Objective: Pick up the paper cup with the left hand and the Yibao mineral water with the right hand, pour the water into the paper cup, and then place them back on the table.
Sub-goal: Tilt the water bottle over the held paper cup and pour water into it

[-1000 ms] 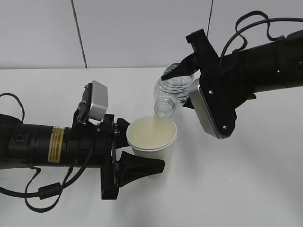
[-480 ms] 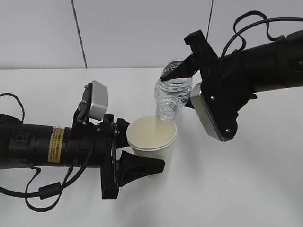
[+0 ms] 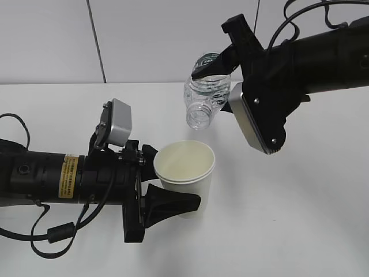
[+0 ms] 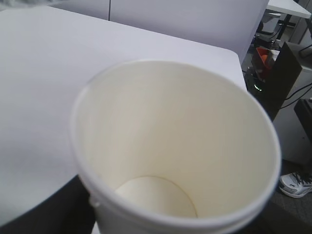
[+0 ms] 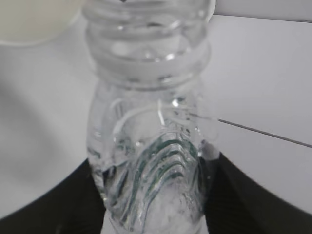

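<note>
The white paper cup (image 3: 184, 167) stands upright at the table's middle, held by my left gripper (image 3: 167, 184), whose black fingers (image 3: 170, 203) are shut on its sides. In the left wrist view the paper cup (image 4: 175, 146) fills the frame, its cream inside and bottom showing. Above and to the right, the clear Yibao mineral water (image 3: 207, 98) bottle hangs tilted with its open mouth pointing down, clear of the cup's rim. My right gripper (image 3: 228, 72) is shut on its body. In the right wrist view the Yibao mineral water (image 5: 151, 161) sits between the black fingers (image 5: 248, 200).
The white table (image 3: 311, 219) spreads out on all sides, with a grey panelled wall (image 3: 167, 40) behind. Past the table's far edge in the left wrist view stand dark equipment (image 4: 280, 83) and a shoe (image 4: 296, 184) on the floor.
My right gripper has lifted the bottle up and slightly back, so its mouth is now well above the cup's rim instead of at it. The left arm and the cup have stayed still.
</note>
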